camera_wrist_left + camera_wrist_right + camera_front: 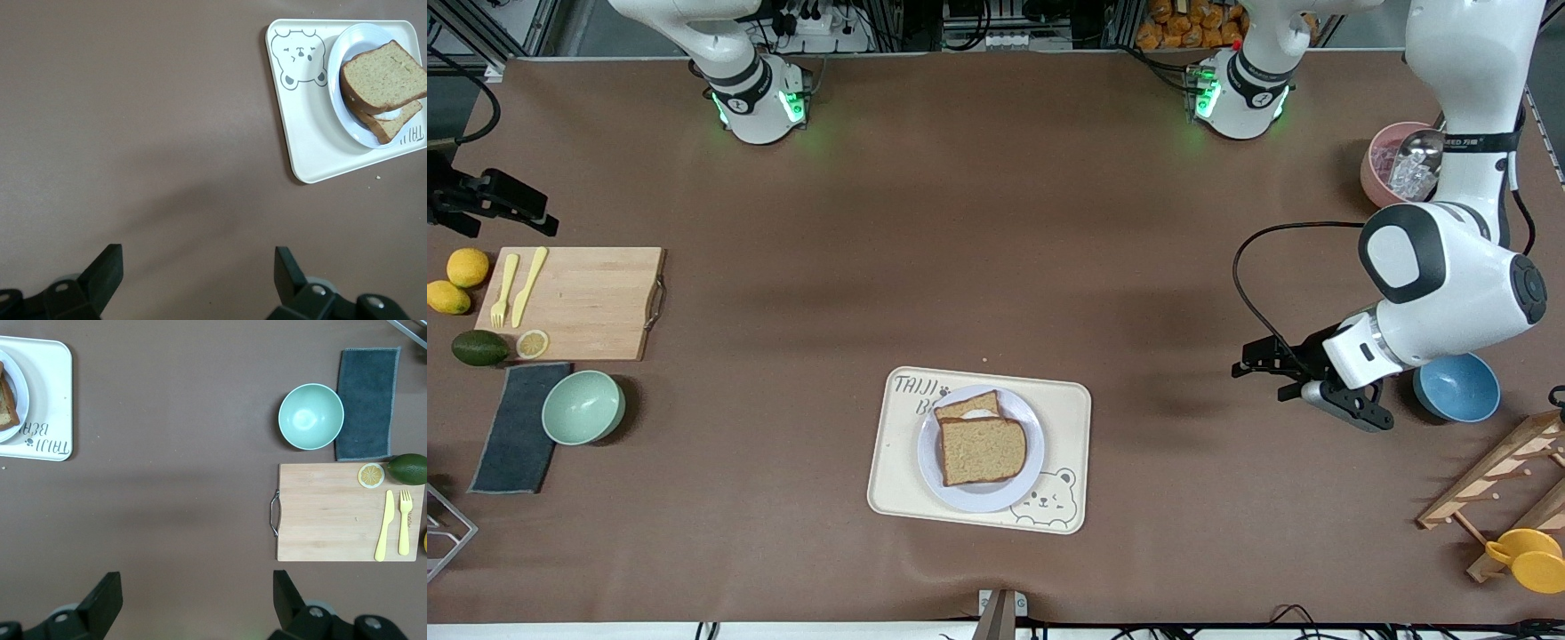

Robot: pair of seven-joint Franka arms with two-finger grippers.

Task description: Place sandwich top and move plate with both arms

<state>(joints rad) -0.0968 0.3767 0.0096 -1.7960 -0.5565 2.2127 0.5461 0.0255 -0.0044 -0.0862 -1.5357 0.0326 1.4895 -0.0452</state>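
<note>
The sandwich top (983,449) lies on a bread slice with egg (969,407) on the small round plate (978,499), which sits on the cream bear tray (1063,418). The left wrist view shows the sandwich top (383,77), the plate (337,67) and the tray (300,127). My left gripper (1258,373) is open and empty, over bare table toward the left arm's end, apart from the tray; its fingers (107,270) are spread wide. My right gripper (197,590) is open and empty, high over bare table; it is at the left edge of the front view. The plate (19,393) shows at the edge of the right wrist view.
A cutting board (574,302) with a yellow knife and fork, lemons, an avocado, a green bowl (583,406) and a dark cloth lie at the right arm's end. A blue bowl (1456,388), a pink bowl (1392,164), a wooden rack (1494,480) and a yellow cup (1529,558) stand at the left arm's end.
</note>
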